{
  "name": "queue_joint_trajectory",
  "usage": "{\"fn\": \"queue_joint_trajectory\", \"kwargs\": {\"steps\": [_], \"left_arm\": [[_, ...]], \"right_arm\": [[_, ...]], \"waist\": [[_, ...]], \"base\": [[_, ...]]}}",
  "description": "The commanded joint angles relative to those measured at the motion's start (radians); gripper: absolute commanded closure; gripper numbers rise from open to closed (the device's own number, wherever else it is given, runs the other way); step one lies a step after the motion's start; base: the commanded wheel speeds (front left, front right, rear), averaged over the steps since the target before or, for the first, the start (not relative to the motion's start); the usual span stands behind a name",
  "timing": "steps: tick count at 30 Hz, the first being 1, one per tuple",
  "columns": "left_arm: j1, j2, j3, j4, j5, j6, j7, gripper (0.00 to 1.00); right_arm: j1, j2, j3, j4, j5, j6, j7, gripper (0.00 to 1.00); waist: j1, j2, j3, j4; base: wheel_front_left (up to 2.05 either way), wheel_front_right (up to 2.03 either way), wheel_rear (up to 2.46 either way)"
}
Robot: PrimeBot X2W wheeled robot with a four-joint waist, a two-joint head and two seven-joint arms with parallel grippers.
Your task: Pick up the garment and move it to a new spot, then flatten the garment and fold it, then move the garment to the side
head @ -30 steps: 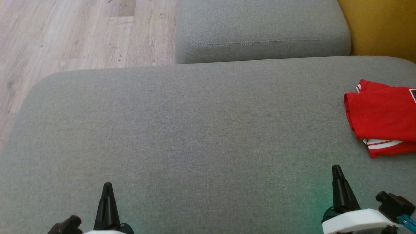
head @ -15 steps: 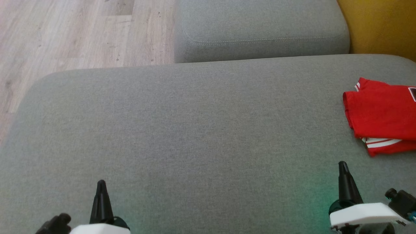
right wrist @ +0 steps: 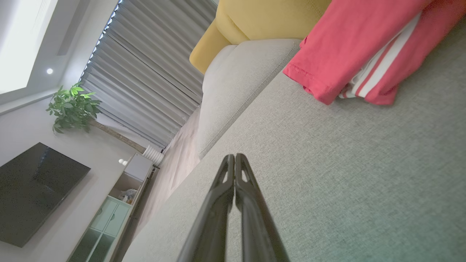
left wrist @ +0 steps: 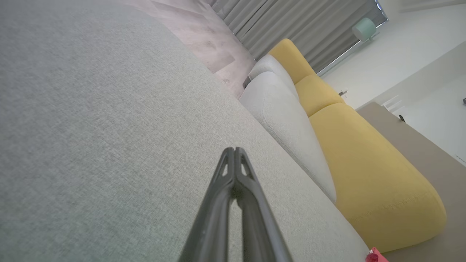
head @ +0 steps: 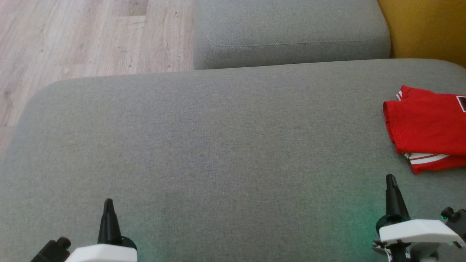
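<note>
Garment (head: 426,123): red, with white stripes on a lower layer; folded. Lay flat at the right side of the wide grey seat (head: 218,145), cut off by the right margin of the head view. Touched by neither gripper.

Left gripper (head: 108,203): at near left, just above the seat, well apart from the garment. Pointed toward the far side. In the left wrist view, fingers (left wrist: 216,211) pressed together from mid-length to the tips, with no gap at the tips. Held nothing.

Right gripper (head: 390,178): at near right, near the garment's near edge but not touching it. Pointed toward the far side. In the right wrist view, fingers (right wrist: 214,218) likewise closed tip to tip. Held nothing.

Surroundings: second grey cushion (head: 291,32) beyond the seat's far edge; yellow upholstery (head: 426,29) at far right; pale wood floor (head: 72,36) at far left. Also noted in the right wrist view: grey curtains (right wrist: 145,72), a leafy potted plant (right wrist: 72,109), a dark wall screen (right wrist: 32,193).
</note>
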Motion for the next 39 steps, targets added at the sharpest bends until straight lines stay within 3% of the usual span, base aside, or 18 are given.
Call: {"fn": "queue_joint_trajectory", "kwargs": {"steps": [1,39], "left_arm": [[-0.059,0.014,0.032,-0.024,-0.031,-0.013,0.006,1.00],[-0.149,0.014,0.111,0.019,-0.458,-0.057,0.112,1.00]], "right_arm": [[-0.054,-0.018,0.003,-0.031,0.035,0.000,0.006,1.00],[-0.129,-0.020,-0.049,-0.020,0.483,-0.001,0.112,1.00]], "waist": [[-0.0001,0.0000,0.000,-0.001],[-0.0001,0.0000,0.013,-0.015]], "base": [[0.00,0.00,0.00],[0.00,0.00,0.00]]}}
